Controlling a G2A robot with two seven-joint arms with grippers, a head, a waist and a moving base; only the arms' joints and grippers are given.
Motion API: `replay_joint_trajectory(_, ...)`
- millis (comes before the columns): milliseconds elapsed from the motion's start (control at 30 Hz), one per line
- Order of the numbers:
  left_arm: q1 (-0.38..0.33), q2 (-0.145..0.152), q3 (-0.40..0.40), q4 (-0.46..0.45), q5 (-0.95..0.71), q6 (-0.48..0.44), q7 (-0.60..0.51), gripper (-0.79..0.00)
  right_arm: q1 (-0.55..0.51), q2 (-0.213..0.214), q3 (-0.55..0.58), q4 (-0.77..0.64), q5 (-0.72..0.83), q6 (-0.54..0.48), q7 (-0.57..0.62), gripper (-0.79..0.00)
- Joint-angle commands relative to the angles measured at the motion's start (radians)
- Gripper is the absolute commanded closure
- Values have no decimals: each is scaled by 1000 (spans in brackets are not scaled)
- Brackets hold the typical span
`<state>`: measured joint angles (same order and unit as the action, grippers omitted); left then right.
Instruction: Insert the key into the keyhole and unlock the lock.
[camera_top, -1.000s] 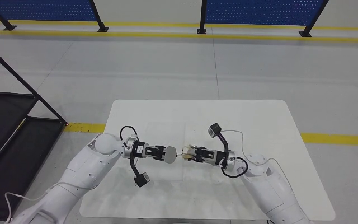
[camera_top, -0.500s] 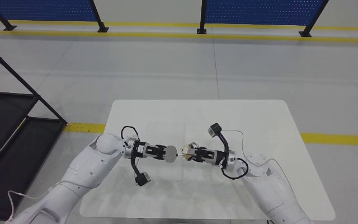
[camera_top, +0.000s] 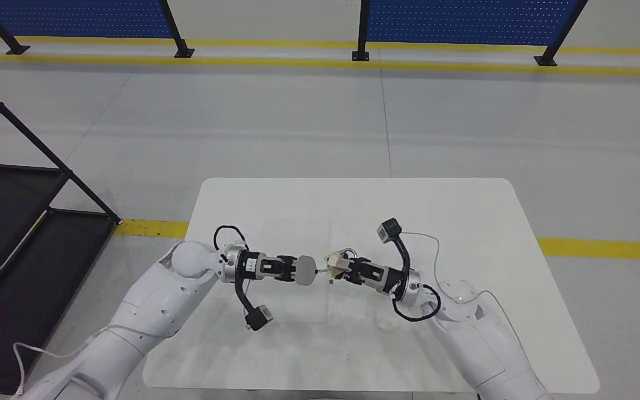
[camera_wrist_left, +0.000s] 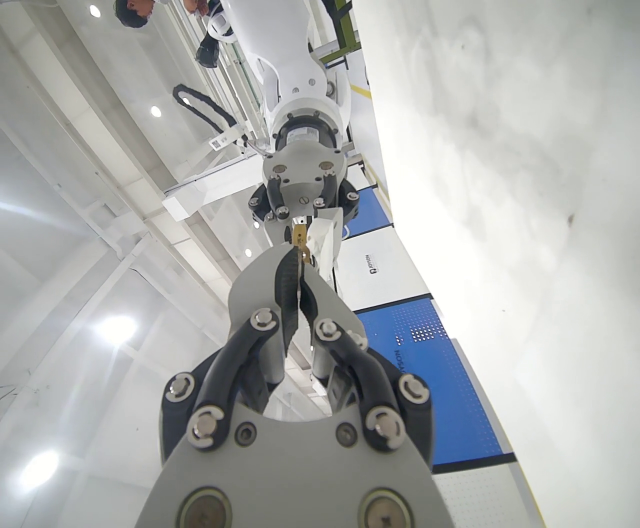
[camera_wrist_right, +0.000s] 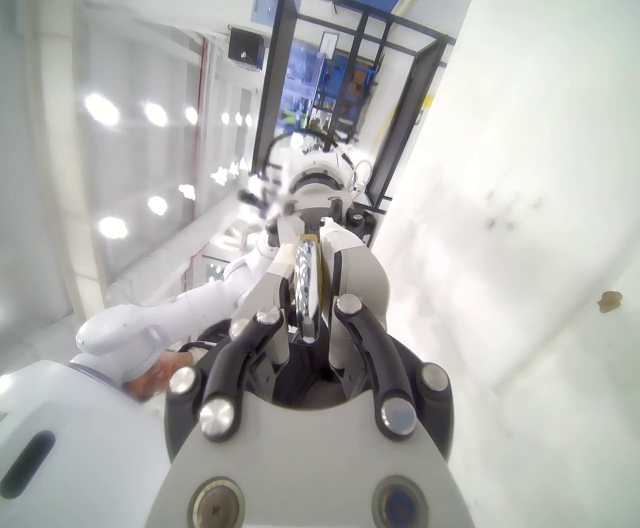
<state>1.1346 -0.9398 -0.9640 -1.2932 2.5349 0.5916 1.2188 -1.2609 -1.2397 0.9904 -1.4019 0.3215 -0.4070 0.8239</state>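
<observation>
Top view: above the middle of the white desk (camera_top: 450, 220), the two arms meet end to end. The left gripper (camera_top: 305, 268) has its fingers (camera_wrist_left: 287, 280) pinched narrow on the key (camera_wrist_left: 301, 260), which points straight at the lock (camera_top: 334, 264). The key's tip meets the lock's brass underside; how deep it sits cannot be told. The right gripper (camera_top: 338, 266) has its fingers (camera_wrist_right: 277, 272) clamped on the lock's body, the chrome shackle facing its wrist.
</observation>
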Motion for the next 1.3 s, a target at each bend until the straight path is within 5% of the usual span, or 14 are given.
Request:
replay_joint_trajectory(0,8,1,-5,-7,19,11,-29,0,-6,-2,1,-3,3,-6,-33,0)
replay_joint_trajectory(1267,67,12,-52,-84,145,-18,-178,0,-35,-1,4,-45,-152,-2,-194,0)
